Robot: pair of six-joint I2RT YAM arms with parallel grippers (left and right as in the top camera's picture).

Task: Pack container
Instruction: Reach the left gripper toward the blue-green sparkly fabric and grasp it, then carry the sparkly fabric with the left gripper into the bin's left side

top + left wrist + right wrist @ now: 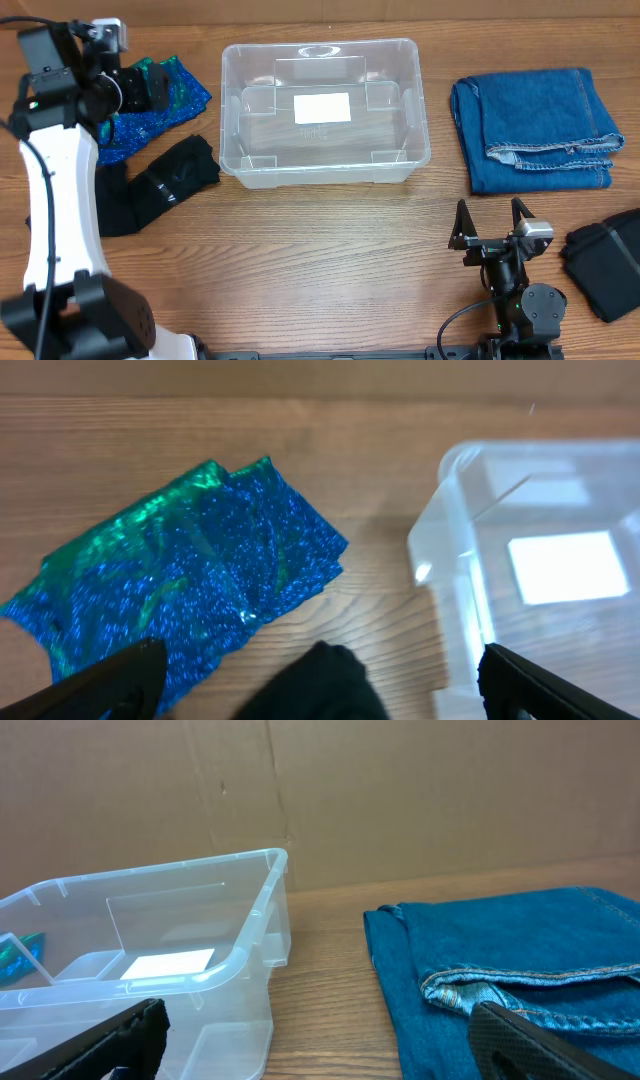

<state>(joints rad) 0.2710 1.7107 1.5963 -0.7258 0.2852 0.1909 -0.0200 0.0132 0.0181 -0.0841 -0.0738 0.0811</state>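
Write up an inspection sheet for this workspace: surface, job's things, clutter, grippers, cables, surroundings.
Surface: wood-grain table, no spills seen.
Job's things: clear rectangular plastic bin, upright, holding only the white label on its base.
Clutter: all outside the bin: blue-green sequinned cloth and black cloth to the left, folded blue denim and black folded cloth to the right.
Grippers: left gripper open, empty, above the left-hand cloths; right gripper open, empty, over bare table.
Cables: black cable by the right arm's base.
Surroundings: brown cardboard wall behind the table.
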